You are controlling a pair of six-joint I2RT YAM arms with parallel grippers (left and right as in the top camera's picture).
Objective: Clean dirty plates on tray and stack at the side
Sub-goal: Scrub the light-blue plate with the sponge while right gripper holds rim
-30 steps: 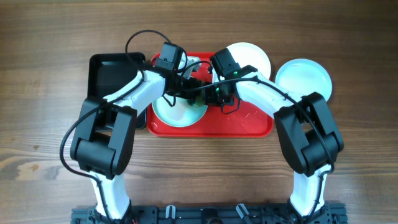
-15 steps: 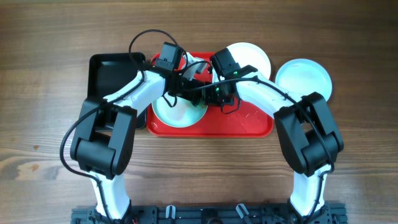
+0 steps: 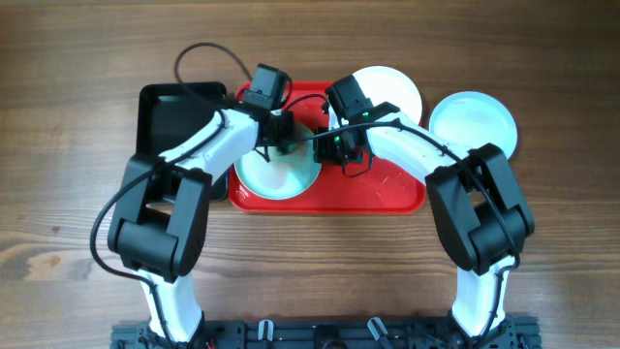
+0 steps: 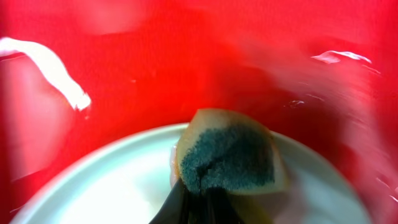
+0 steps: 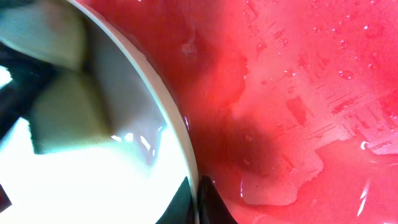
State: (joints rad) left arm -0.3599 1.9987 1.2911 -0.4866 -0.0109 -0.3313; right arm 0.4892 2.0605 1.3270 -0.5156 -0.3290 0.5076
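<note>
The left wrist view catches what overhead hides: the left hand (image 4: 198,204) clamps a green-faced sponge (image 4: 227,152) against the plate (image 4: 112,193). On the right wrist view, the right hand (image 5: 198,202) pinches that plate's rim. The plate, pale and glossy, sits at the left end of the tray (image 3: 387,194).
</note>
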